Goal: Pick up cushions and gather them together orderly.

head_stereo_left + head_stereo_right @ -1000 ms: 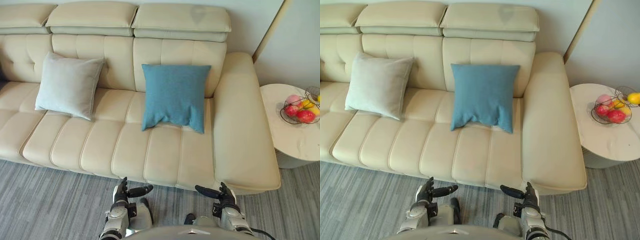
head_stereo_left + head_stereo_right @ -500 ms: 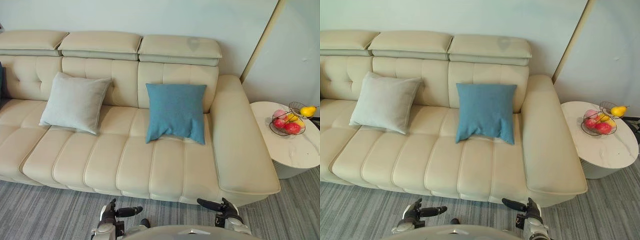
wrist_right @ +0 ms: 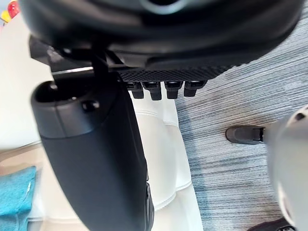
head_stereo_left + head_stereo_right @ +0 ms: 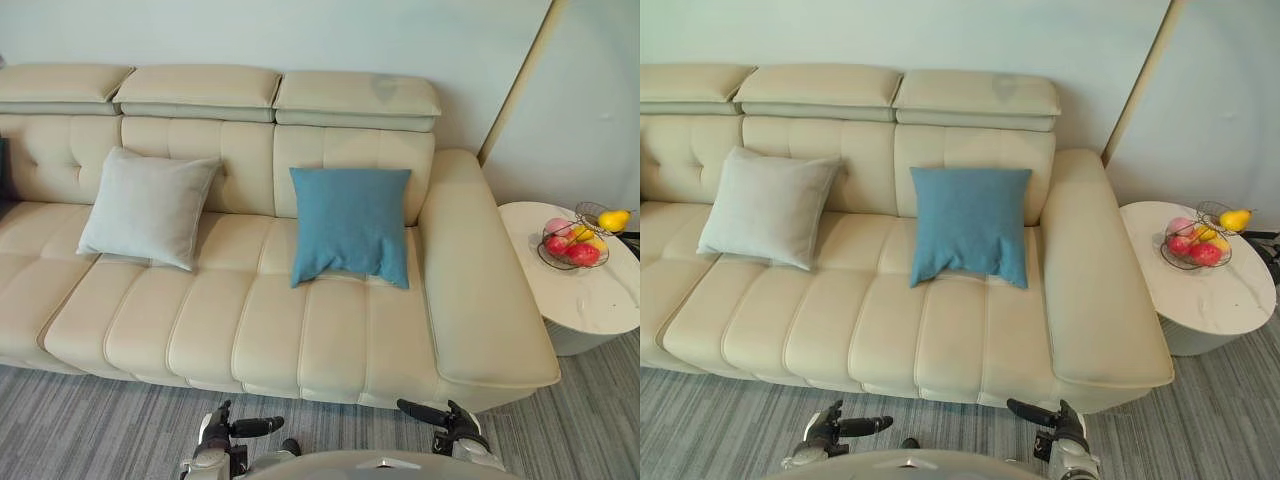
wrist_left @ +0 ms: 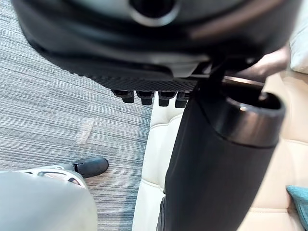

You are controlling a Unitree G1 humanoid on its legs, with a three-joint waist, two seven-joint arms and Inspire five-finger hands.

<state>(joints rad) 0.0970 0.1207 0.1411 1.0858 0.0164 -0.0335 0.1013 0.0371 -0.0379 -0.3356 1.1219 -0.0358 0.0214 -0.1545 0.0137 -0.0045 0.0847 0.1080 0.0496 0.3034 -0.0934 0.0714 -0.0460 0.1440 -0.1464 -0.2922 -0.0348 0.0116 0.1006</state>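
- The sofa [image 4: 250,320] is cut off at the view's left edge, so its far end cannot be seen; a dark sliver at that edge is too small to identify.
- The left hand [image 4: 225,432] and the right hand [image 4: 445,420] sit low over the floor in front of the sofa, partly cut off by the bottom of the eye views.
- In each wrist view the thumb [image 5: 216,159] juts out large and the fingers [image 5: 147,96] appear as a short row of tips (seen end-on, so their exact spread is hard to judge). Both hands look relaxed and hold nothing.
- The grey cushion [image 4: 148,208] leans tilted against the backrest towards the sofa's left.
- The blue cushion [image 4: 350,226] stands upright against the backrest nearer the right armrest, its lower edge puckered on the seat. The two cushions are well apart, with bare seat between them.
- A corner of the blue cushion also shows past the thumb in each wrist view.
- The sofa is cream leather with ribbed seat panels and three headrests.
- The floor [image 4: 90,420] is grey striped carpet, and the wall [image 4: 300,35] behind is pale.
- A round white side table [image 4: 590,300] stands just beside the right armrest, carrying a wire fruit bowl [image 4: 572,245] near its far edge.
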